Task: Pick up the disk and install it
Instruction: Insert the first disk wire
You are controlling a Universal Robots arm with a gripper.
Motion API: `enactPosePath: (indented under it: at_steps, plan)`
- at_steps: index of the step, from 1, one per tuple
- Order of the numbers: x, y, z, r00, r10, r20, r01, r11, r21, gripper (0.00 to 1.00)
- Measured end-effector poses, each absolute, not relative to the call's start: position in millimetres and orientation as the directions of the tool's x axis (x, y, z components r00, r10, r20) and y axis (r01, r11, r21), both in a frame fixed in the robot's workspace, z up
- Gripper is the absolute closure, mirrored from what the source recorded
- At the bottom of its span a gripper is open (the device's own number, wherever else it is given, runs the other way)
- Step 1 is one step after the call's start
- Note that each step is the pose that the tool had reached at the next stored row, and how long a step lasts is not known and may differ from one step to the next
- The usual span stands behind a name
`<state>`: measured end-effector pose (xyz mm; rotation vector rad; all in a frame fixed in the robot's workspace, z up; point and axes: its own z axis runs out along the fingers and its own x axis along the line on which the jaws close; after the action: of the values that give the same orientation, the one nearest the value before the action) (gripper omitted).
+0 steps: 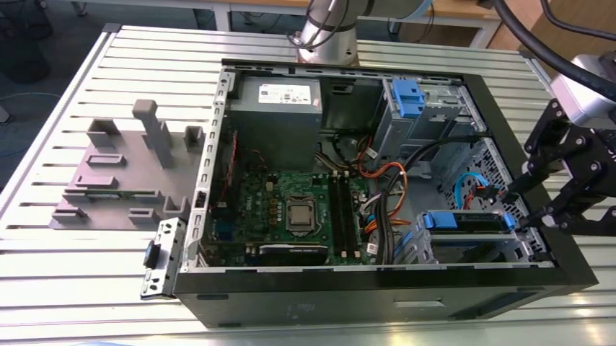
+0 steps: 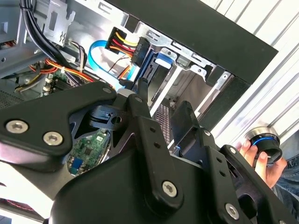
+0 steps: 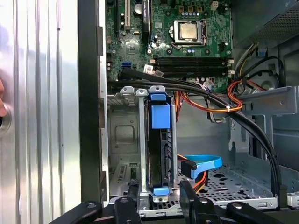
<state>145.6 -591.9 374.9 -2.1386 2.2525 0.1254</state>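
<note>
The disk (image 1: pixel 469 221), a black drive framed by blue rails, sits in the grey metal drive bay (image 1: pixel 481 249) at the front corner of the open computer case, on the exterior view's right. In the first wrist view the disk (image 3: pixel 158 140) stands on edge between the bay's rails. My gripper (image 3: pixel 160 193) is open, with a black finger (image 3: pixel 134 192) on each side of the disk's near end and a small gap to it. In the exterior view my gripper (image 1: pixel 527 207) hangs just outside the case wall by the bay. The second wrist view shows the computer's green circuit board (image 2: pixel 86 149) behind my gripper (image 2: pixel 161 105).
Orange, yellow and blue cables (image 3: pixel 205 165) lie beside the bay. A second bay with a blue bracket (image 1: pixel 409 97) sits at the case's top front. The grey slotted holder (image 1: pixel 120 176) stands on the slatted table (image 1: pixel 86 267). A person's hand (image 2: pixel 254 156) rests near a round knob (image 2: pixel 264 141).
</note>
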Motion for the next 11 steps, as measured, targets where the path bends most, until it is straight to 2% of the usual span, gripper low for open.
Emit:
enactPosePath:
  at_steps: [11]
  plan:
    - [149.3,-591.9,374.0,-0.053,-0.995,-0.079,-0.998,0.05,0.036,0.53]
